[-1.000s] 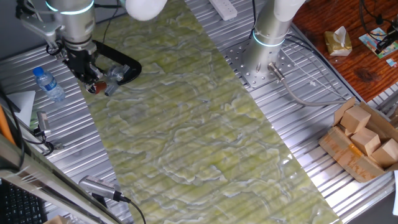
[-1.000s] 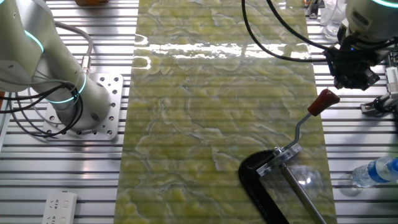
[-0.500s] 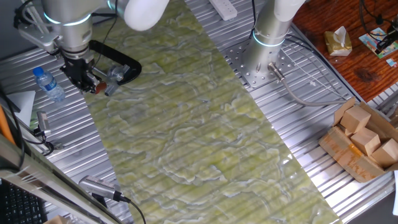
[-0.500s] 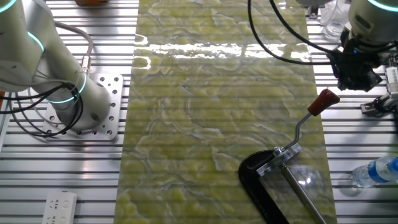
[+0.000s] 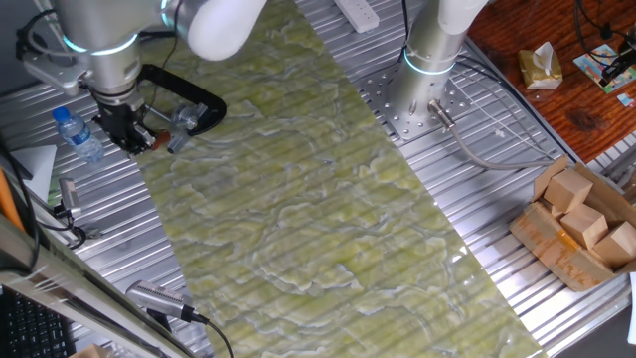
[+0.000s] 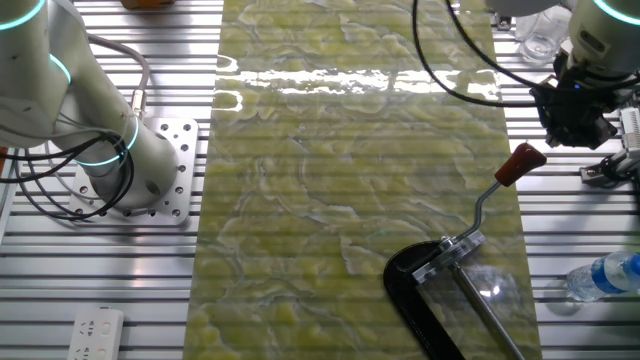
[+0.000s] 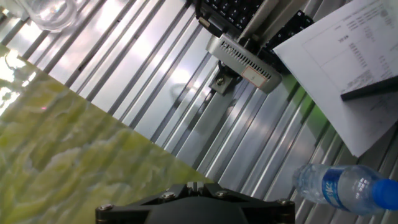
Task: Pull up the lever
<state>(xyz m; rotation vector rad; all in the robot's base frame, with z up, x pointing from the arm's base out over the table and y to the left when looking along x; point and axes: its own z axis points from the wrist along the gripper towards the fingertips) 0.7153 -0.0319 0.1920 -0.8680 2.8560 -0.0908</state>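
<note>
Drifting off toward the desk's edge, the hand (image 6: 580, 128) has slid away from the lever (image 6: 486, 203) over the last second — a small shift, but steady. From where I stand, the lever angles up from the black clamp (image 6: 425, 298), its dark-red knob (image 6: 521, 164) at about one o'clock from the clamp's head, and the hand hangs apart from it, at one o'clock again from the knob. Nothing is held; whether the fingers are wide or narrow I cannot tell — the hand view shows the black housing and the cluttered desk (image 7: 155, 87) below. I'd judge the pull is still to come and the hand is coming down beside the lever. What's left is to pull the lever up, minding the water bottle (image 5: 76, 134) close by.
</note>
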